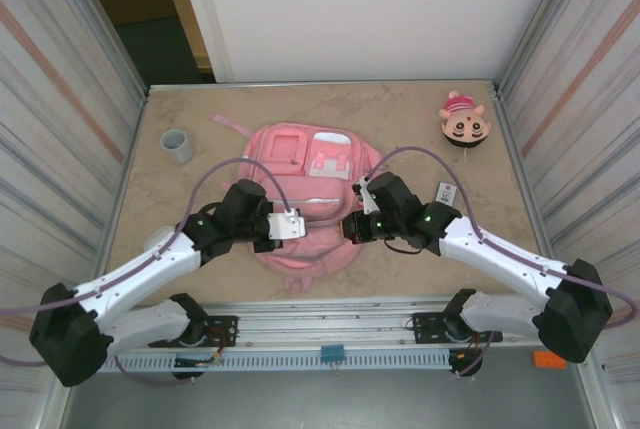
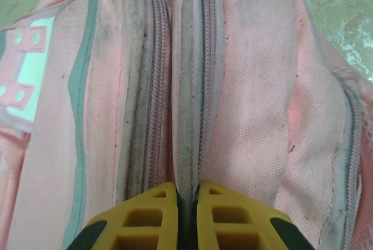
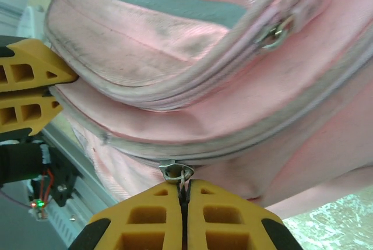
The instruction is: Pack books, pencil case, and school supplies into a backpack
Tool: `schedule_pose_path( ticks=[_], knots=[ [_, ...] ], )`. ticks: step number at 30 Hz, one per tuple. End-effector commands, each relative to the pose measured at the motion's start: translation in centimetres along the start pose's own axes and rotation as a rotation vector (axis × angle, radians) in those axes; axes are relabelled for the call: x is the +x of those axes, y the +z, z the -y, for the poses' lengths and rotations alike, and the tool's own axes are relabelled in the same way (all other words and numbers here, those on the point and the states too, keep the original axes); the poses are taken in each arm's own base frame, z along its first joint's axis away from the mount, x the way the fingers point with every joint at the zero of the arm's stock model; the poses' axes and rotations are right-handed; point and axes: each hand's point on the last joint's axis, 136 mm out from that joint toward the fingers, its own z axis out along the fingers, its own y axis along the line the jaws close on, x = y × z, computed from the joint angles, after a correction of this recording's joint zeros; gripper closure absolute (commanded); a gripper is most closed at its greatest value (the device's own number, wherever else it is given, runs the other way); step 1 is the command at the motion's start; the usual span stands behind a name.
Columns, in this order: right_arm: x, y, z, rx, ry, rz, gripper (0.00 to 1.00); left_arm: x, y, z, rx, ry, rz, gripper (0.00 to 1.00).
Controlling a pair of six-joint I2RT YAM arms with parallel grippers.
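Both clamp: left pincer (image 2: 187,200) pinches the backpack (image 1: 305,247) seam, right pincer (image 3: 183,200) the zipper pull (image 3: 176,172) at its tips. Unzipping step, I judge; next, drag the pull along.

Soft, even light falls from overhead; only faint shadows lie on the desk (image 1: 400,109). Up close the backpack (image 2: 250,116) weave looks crisp (far corners blur slightly).

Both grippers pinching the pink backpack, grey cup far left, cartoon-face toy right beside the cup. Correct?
One thing off: the cartoon-face toy isn't beside the grey cup; it sits far right, across the backpack from it, per the top external view. Rest stands: left gripper and right gripper both pinch the backpack.
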Motion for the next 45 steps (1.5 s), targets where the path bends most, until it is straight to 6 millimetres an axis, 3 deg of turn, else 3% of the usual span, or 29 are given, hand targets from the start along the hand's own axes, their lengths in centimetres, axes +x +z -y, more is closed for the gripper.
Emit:
schedule_pose_path(
  ticks=[1, 4, 6, 8, 11, 16, 24, 26, 31, 37, 42, 45],
  knots=[
    [0.8, -0.2, 1.2, 0.025, 0.008, -0.013, 1.00, 4.8, -2.0, 1.4, 0.021, -0.023, -0.177, 0.90],
    [1.2, 0.6, -0.5, -0.015, -0.035, -0.035, 1.00, 4.9, -2.6, 1.6, 0.014, -0.036, -0.178, 0.87],
    [1.5, 1.2, -1.3, -0.031, -0.054, -0.052, 1.00, 3.6, -3.1, 1.4, 0.016, -0.067, -0.130, 0.74],
    [1.5, 1.6, -2.2, -0.052, -0.067, -0.062, 1.00, 1.3, -3.8, 1.4, 0.035, -0.110, -0.045, 0.59],
    [1.4, 1.9, -3.0, -0.073, -0.081, -0.062, 1.00, -2.6, -4.7, 1.6, 0.072, -0.131, 0.069, 0.47],
    [1.2, 1.7, -3.7, -0.086, -0.089, -0.059, 1.00, -5.7, -3.9, 1.9, 0.066, -0.058, 0.103, 0.43],
    [1.0, 1.3, -4.1, -0.102, -0.090, -0.049, 1.00, -6.4, 0.4, 2.3, 0.050, 0.046, 0.008, 0.42],
    [0.9, 1.2, -4.2, -0.109, -0.090, -0.044, 1.00, -6.1, 1.4, 2.4, 0.054, 0.039, -0.005, 0.43],
    [1.0, 0.8, -4.3, -0.119, -0.096, -0.042, 1.00, -3.5, 3.2, 1.6, -0.027, 0.021, -0.097, 0.66],
    [0.6, -0.3, -1.9, -0.085, -0.052, -0.020, 1.00, -1.7, 1.9, 1.9, -0.061, 0.034, -0.121, 0.95],
    [-0.5, -1.0, 2.5, 0.031, 0.027, 0.016, 1.00, -1.7, -0.2, 3.3, -0.015, 0.070, -0.056, 1.00],
    [-2.3, -1.0, 4.0, 0.037, 0.057, 0.050, 1.00, -2.2, -1.0, 4.0, 0.006, 0.079, -0.006, 1.00]
  ],
)
